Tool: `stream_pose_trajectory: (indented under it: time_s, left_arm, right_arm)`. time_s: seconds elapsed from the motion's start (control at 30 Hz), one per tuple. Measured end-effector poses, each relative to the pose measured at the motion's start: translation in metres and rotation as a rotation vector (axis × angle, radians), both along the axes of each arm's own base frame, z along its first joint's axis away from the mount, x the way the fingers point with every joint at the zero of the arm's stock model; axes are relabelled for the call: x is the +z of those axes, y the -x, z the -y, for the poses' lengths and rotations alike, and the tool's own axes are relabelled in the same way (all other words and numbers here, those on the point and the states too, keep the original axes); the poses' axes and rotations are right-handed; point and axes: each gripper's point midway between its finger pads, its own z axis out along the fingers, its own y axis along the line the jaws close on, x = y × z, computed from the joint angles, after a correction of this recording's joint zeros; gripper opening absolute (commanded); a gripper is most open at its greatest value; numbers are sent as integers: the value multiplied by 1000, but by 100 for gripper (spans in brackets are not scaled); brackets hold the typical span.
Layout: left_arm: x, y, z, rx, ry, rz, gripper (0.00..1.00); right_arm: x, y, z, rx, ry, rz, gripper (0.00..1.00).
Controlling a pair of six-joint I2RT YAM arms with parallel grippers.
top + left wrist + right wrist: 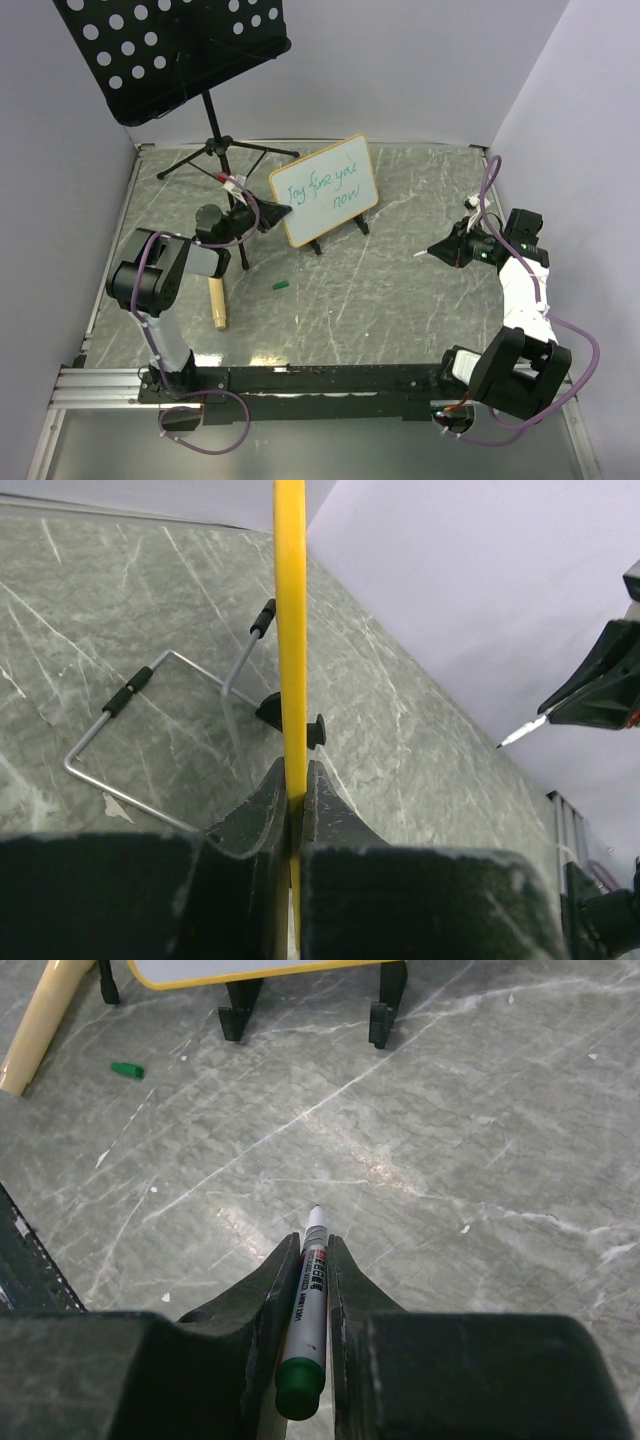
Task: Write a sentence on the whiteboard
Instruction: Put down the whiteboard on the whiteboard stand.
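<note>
Whiteboard (325, 190) upright on tabletop (400, 300), two green handwritten lines on face. Left gripper (282, 211) fingers pinch its left edge. Right gripper (443, 249) fingers pinch uncapped marker (308, 1300), well right of whiteboard. Sentence judged largely written; cap (281, 286) lies before whiteboard

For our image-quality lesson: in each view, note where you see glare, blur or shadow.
Top view: even light, whiteboard writing legible. Left wrist view: left end effector dark and soft up close. Right wrist view: pale glare on the table; marker crisp.
</note>
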Motion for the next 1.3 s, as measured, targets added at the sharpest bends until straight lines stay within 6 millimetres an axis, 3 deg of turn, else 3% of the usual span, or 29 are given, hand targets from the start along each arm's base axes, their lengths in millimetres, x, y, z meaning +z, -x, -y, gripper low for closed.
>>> stream_pose_trajectory:
  time_s: [0.2, 0.4, 0.47, 0.87, 1.3]
  left_arm:
    - [5, -3, 2, -44, 2, 15, 1]
    - [-33, -6, -4, -84, 79, -227, 1]
    - [-38, -10, -8, -79, 94, -257, 1]
    - [-5, -7, -11, -66, -23, -11, 1]
    - [-14, -9, -14, -51, -84, 39, 3]
  right_arm:
    - [0, 1, -1, 3, -5, -3, 0]
    - [-1, 1, -1, 4, -5, -4, 0]
    - [-1, 1, -1, 4, -6, -6, 0]
    - [-2, 0, -1, 7, -13, -16, 0]
    - [-2, 0, -1, 8, -13, -16, 0]
